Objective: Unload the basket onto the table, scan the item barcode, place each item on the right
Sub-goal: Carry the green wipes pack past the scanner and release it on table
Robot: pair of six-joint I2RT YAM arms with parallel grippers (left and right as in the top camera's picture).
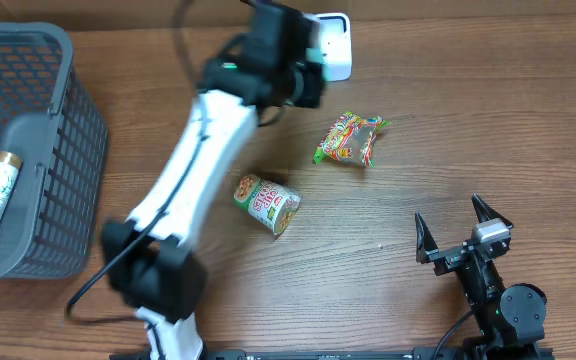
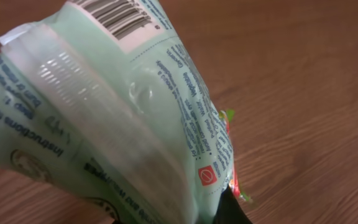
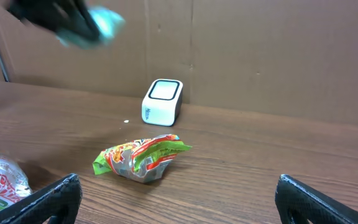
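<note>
Left arm (image 1: pixel 193 150): reaches to the worktop's (image 1: pixel 528 120) far edge, so its load hangs by the scanner (image 1: pixel 336 55).
Green packet (image 2: pixel 135 124): pinched by left fingers (image 2: pixel 230 213), barcode (image 2: pixel 120 15) bared for reading, I'd say.
Right fingers (image 1: pixel 426 245): spread, idle, near-right corner.

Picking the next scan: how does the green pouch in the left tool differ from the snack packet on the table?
The green pouch is aloft in the shut left tool; the snack packet lies free on the table. Pouch shows its barcode; packet's isn't visible. Both are soft printed wrappers.

pale green barcoded packet (image 2: pixel 166 93) aloft near scanner (image 3: pixel 162 102)
</note>
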